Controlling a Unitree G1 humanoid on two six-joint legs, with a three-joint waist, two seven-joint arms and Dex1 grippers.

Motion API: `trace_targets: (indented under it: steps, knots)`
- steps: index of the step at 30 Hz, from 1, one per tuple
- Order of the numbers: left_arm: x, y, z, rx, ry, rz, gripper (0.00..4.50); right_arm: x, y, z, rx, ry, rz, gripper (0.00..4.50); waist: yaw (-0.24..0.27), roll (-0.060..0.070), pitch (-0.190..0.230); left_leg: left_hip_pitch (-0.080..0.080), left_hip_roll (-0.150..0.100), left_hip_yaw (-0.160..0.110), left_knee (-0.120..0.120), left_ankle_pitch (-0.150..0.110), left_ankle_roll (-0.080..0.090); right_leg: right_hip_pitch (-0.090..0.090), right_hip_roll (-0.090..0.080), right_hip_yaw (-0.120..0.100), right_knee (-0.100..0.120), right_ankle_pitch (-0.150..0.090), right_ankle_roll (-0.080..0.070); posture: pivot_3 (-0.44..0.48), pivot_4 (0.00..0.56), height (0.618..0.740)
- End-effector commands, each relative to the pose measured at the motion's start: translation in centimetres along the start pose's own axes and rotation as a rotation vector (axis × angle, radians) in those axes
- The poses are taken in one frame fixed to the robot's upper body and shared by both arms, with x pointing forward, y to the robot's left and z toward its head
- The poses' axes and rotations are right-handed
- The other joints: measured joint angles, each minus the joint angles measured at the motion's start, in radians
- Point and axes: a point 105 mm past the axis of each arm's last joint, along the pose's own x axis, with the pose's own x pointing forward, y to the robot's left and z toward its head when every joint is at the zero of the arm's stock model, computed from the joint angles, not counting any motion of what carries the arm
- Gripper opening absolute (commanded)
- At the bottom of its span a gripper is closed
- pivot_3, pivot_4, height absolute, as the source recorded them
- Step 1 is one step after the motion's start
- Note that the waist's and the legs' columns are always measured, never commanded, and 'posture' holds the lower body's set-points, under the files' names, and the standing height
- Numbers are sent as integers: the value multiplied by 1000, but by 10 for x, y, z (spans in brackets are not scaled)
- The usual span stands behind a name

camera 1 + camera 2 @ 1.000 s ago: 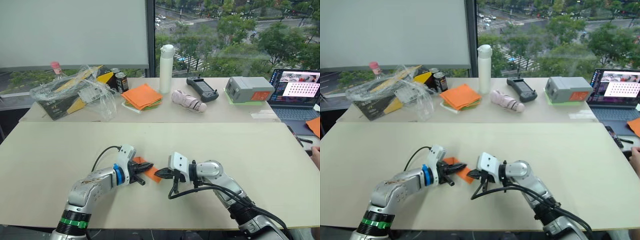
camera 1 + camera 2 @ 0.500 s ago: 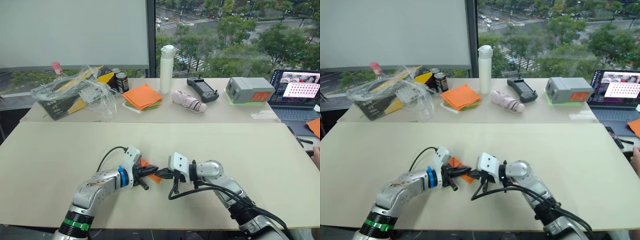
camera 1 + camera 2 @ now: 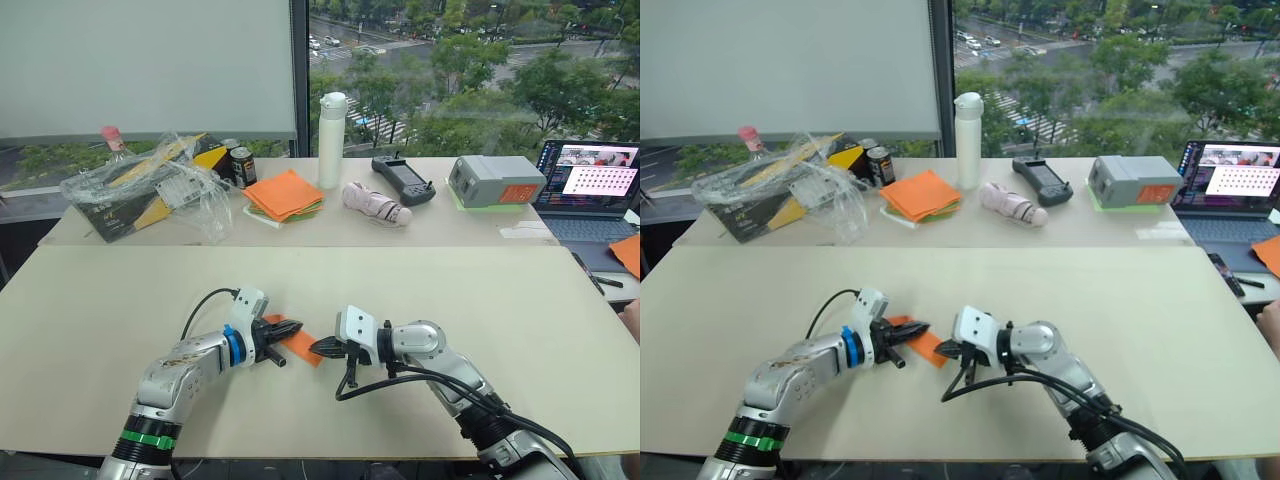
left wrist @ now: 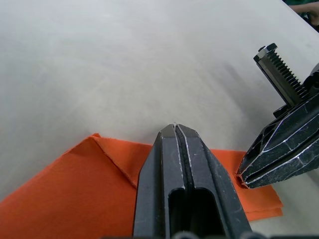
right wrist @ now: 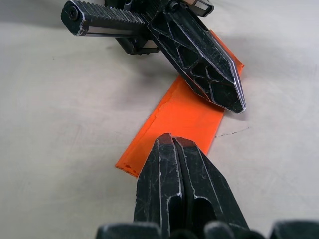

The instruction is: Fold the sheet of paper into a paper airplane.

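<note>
The sheet of paper point(image 3: 297, 342) lies flat on the near beige table point(image 3: 420, 290), folded into a narrow bright-orange strip with a diagonal crease showing toward one end and its edges slightly uneven. It sits between the two grippers, just in front of the robot. The left gripper point(image 3: 290, 329) rests over one end of the strip, its two black fingers pressed together with no gap between them; the paper lies under them, not clamped. The right gripper point(image 3: 320, 347) points at the opposite end, fingers likewise closed tip to tip, their points at the paper's edge. Farther back, on a second table point(image 3: 300, 228), stand a pile of orange and green sheets point(image 3: 285, 193), a white bottle point(image 3: 332, 138), a crumpled plastic bag point(image 3: 150, 185), a handheld controller point(image 3: 403, 178), a grey box point(image 3: 497, 180) and a laptop point(image 3: 592, 185).
</note>
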Motion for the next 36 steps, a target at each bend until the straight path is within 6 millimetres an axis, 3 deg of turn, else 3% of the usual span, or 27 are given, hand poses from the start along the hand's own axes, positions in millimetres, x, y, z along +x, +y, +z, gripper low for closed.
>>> trace_targets:
  steps: [1, 9, 22, 36]
  knots:
    - [-15, 27, -12, -21, 46, 131, 0, -4, 1, -16, 20, 60, -2, 81, 0, 0, 0, 0, 0, 0, 0, 0, 0, 0, 0, 0, 0, 0, 0, 0, 150, 740]
    - [-18, 31, -7, -39, 22, 145, 0, 0, -9, -4, 64, 6, -55, 81, -6, 0, 0, 1, 1, 0, -1, 0, 0, 0, 1, 0, 0, 0, 0, 0, 150, 740]
    - [-23, 35, 8, -136, -72, 155, 0, -2, -1, -31, 47, 133, -19, 81, -4, 0, 0, 1, 1, 0, -1, 0, 0, 0, 1, 0, 0, 0, 0, 0, 150, 740]
    - [-24, 37, 5, -152, -67, 171, 0, -1, -1, -28, 46, 118, -21, 81, 0, 0, 0, 1, 0, 0, -1, 0, 0, 1, 0, 0, -1, 0, 0, 0, 150, 740]
